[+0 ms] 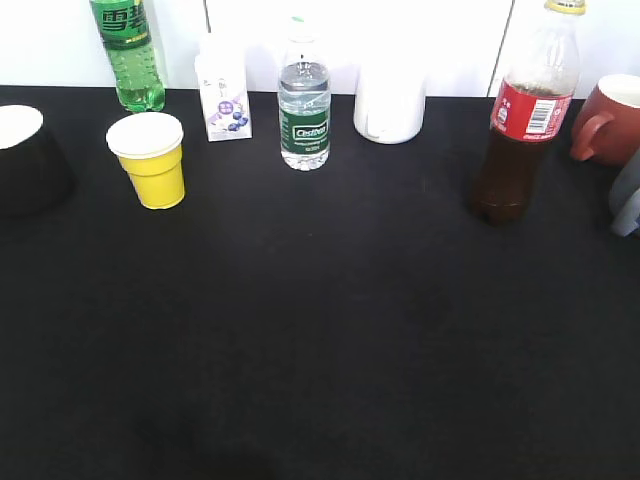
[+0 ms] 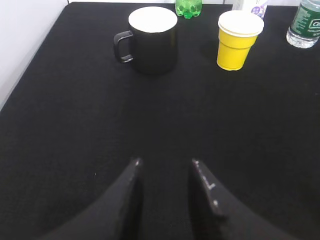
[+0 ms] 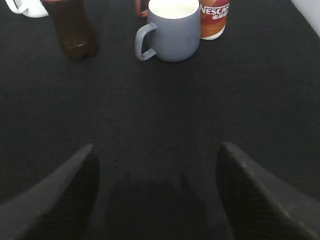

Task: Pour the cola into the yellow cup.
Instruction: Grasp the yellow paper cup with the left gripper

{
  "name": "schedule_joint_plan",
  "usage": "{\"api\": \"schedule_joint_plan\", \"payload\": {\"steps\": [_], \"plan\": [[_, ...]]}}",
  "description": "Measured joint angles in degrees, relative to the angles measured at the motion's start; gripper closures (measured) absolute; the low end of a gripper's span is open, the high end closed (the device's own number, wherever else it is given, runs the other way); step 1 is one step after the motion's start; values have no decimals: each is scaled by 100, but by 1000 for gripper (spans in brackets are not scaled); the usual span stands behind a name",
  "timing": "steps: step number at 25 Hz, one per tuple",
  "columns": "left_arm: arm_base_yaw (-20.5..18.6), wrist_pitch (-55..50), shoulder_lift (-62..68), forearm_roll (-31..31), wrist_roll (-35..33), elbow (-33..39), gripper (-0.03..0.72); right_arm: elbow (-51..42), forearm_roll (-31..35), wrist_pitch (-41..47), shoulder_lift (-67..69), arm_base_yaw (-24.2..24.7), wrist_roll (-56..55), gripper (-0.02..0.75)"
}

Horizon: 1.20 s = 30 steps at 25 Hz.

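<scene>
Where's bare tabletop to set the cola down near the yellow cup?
Free: the table in front of the whole row, and the gap between the yellow cup and the water bottle. Crowded: the back row, and around the cola by the reddish mug.

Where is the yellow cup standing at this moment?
In the exterior view the yellow cup stands upright on the left of the black table, in front of the green soda bottle and left of the small white carton.
</scene>
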<state>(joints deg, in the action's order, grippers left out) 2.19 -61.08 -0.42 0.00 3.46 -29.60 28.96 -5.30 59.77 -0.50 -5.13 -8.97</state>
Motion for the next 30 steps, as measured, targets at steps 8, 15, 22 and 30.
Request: {"api": "schedule_joint_plan", "payload": {"steps": [8,15,22,30], "plan": [[0,0,0,0,0,0,449,0,0,0,0,0,0,185],[0,1089,906,0,-308,-278,429,0,0,0,0,0,0,185],[170,5039,3435,-225,-489,-330,216,0,0,0,0,0,0,185],[2094,7490,6101,-523,-489,-310,213,0,0,0,0,0,0,185]]}}
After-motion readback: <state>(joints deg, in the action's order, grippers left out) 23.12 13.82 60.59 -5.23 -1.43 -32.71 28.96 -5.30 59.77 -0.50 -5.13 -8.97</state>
